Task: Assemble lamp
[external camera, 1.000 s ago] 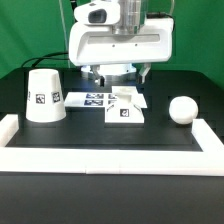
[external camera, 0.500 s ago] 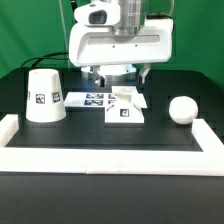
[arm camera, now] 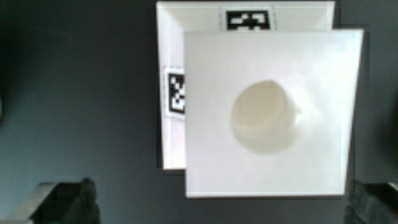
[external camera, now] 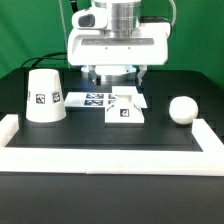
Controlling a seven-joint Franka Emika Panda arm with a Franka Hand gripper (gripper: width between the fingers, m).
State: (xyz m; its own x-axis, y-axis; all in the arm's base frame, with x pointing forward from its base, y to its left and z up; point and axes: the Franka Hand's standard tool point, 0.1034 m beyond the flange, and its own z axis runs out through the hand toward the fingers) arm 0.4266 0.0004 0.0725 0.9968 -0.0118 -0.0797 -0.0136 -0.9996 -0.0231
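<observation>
The lamp base (external camera: 124,107), a small white block with a tag on its front, sits mid-table. In the wrist view the base (arm camera: 267,110) shows its flat top with a round socket hole. The cone shade (external camera: 44,95) stands at the exterior view's left. The round bulb (external camera: 182,109) lies at the exterior view's right. My gripper (external camera: 119,76) hangs just above and behind the base, open and empty. In the wrist view the gripper (arm camera: 222,205) has its dark fingertips (arm camera: 68,202) spread wider than the base, apart from it.
The marker board (external camera: 88,99) lies flat behind the base, between it and the shade. A raised white border (external camera: 100,156) runs along the front and both sides of the black table. The robot's white body stands at the back.
The hand has shifted slightly toward the exterior view's left above the base. The lamp parts have not moved.
</observation>
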